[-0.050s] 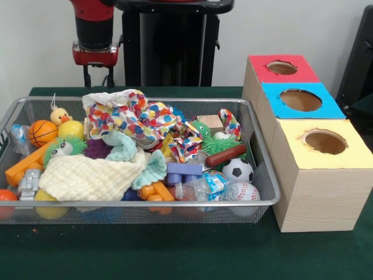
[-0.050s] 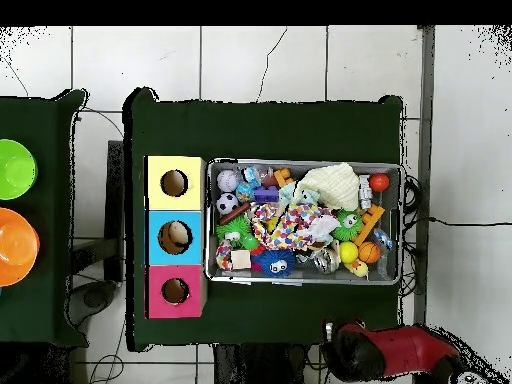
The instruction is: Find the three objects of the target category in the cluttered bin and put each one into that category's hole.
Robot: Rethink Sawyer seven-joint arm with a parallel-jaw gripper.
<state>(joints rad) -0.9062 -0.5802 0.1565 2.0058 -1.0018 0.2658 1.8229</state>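
You've got the wire mesh bin [image 1: 256,153] filling the centre-left of the front view, packed with clutter. The gripper [image 1: 97,79] hangs at the upper left of that frame, above the bin's far edge and touching nothing; only two thin dark prongs show under the red cuff, and they're spread apart. In the overhead view the red arm [image 2: 400,352] sits at lower right, off the table's green cover.

The sorting box stands just right of the bin, touching or nearly so — three holes in a row. In the front view: red hole [image 1: 282,67] at the upper right, blue hole [image 1: 301,100] in the middle, yellow hole [image 1: 325,142] lowest in frame.

Which category is the target isn't shown, so here's what you can see in the bin:
- soccer ball [image 1: 238,170] and baseball [image 1: 245,191] at the lower right corner, side by side
- small basketball [image 1: 42,133] at the left, next to a yellow ball [image 1: 70,129] and a rubber duck [image 1: 59,116]
- pale yellow knit cloth [image 1: 87,176] draped lower left
- multicoloured spotted cloth [image 1: 131,116] piled in the middle
- purple block [image 1: 183,173] beside a brown sausage-shaped toy [image 1: 225,155]
- green spiky toy [image 1: 214,143] right of centre

At the overhead view's left edge — a green bowl [image 2: 14,168] and an orange bowl [image 2: 14,246] on a separate table.
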